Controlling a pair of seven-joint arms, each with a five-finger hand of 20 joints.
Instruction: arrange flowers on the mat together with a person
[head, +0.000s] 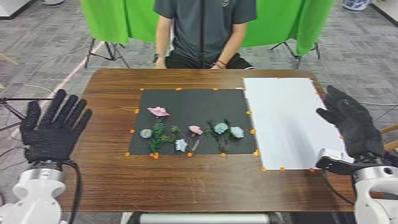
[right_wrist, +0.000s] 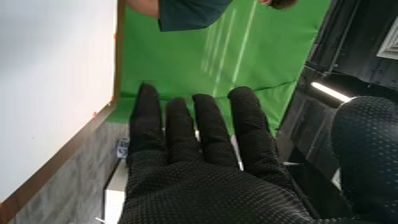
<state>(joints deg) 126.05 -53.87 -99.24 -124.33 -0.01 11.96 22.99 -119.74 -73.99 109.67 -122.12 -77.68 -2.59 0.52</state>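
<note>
My left hand (head: 51, 131) is open, palm up-facing with straight fingers, at the table's left edge in the head view. Over the right edge of the white sheet (head: 289, 120) is my right hand (head: 349, 122), open too; the right wrist view has this hand (right_wrist: 213, 185) with its fingers straight and holding nothing. Several flowers lie on the dark mat (head: 200, 102): a pink one (head: 158, 111) at the upper left, a pale blue one (head: 146, 133) below it, a smaller pink one (head: 195, 130), a white-blue one (head: 181, 145) and two pale blue ones (head: 221, 128) at the right.
The brown table (head: 195, 185) carries the mat and, to its right, the white sheet, both with orange marks along their edges. A person (head: 204, 35) is at the far side. Green cloth (head: 111, 22) hangs behind.
</note>
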